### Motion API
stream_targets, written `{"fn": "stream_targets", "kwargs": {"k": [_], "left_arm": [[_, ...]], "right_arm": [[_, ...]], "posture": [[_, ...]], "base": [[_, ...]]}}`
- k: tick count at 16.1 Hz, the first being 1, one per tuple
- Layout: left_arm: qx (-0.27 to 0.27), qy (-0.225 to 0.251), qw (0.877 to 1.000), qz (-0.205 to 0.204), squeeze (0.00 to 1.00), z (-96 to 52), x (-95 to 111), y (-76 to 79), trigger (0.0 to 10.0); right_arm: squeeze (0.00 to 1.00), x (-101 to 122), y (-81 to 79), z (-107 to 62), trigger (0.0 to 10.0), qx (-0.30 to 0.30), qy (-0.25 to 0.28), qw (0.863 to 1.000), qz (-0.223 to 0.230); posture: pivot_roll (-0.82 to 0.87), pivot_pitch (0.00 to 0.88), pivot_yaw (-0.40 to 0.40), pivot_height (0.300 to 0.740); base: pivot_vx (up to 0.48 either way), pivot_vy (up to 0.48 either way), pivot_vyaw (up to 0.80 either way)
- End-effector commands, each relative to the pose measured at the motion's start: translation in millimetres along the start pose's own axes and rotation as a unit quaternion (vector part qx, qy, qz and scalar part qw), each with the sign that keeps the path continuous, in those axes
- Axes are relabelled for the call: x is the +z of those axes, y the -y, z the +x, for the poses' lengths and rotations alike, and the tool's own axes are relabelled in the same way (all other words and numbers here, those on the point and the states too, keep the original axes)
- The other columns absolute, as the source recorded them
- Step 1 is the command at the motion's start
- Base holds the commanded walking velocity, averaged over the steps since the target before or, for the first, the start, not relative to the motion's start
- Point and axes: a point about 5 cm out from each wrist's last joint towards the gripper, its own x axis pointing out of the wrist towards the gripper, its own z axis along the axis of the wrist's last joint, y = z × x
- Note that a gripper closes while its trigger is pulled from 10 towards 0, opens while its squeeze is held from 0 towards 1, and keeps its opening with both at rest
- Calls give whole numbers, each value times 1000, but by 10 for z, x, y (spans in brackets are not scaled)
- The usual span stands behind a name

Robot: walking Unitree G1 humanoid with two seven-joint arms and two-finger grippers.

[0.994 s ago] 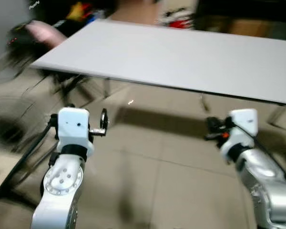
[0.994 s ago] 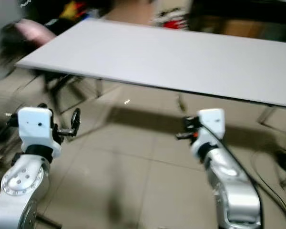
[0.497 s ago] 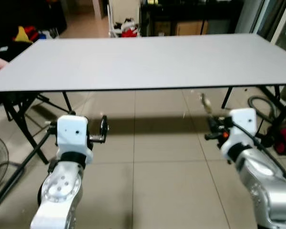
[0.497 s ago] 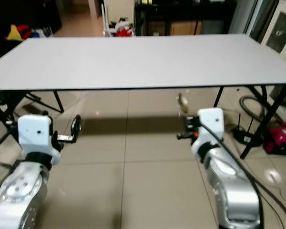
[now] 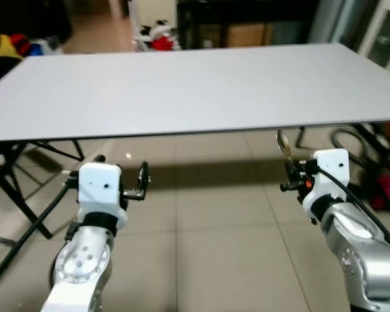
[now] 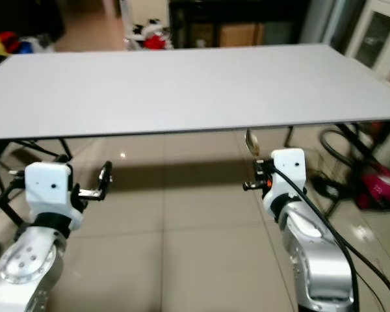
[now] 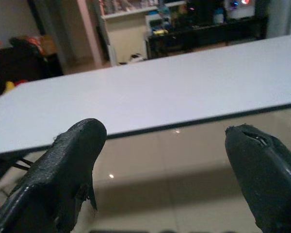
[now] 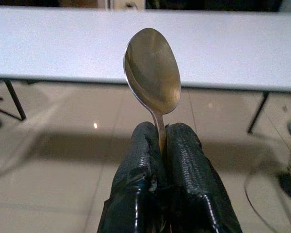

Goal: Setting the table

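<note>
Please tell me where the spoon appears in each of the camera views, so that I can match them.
Left eye view: spoon at right, just under the table edge.
Right eye view: right of centre, under that edge.
Left wrist view: not in it.
Right wrist view: centre, bowl up, in the right gripper.
Shared landmark: the table.

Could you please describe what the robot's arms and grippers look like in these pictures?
Both arms are silver, each ending in a boxy white wrist block. A black cable runs along the right arm, which also shows a small orange mark. The left gripper and right gripper have thick black textured fingers.
</note>
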Motion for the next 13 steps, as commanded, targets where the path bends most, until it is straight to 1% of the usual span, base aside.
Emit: {"fn": "stream_targets", "kwargs": {"k": [1,4,8,11,13], "left_arm": [[0,-4,1000,9,0,15,-13,-19,10000],[-2,3,1000,8,0,55,16,-23,10000],[-9,8,1000,7,0,99,24,-1,10000],[-11,7,1000,4,0,106,16,13,10000],[-11,7,1000,2,0,110,14,17,10000]], "right_arm": [[0,10,-38,14,10000,4,6,1000,-4],[0,15,17,22,10000,-10,9,1000,0],[0,35,101,23,10000,-20,13,1000,-6],[0,70,134,40,10000,-18,20,1000,-13],[0,114,94,60,10000,7,26,999,-18]], "posture": [[-120,0,26,740],[-125,0,34,740],[-134,0,43,740],[-135,0,41,740],[-135,0,41,740]], "base": [[371,0,-800],[370,0,-800],[371,0,-786],[370,0,0],[369,0,0]]}}
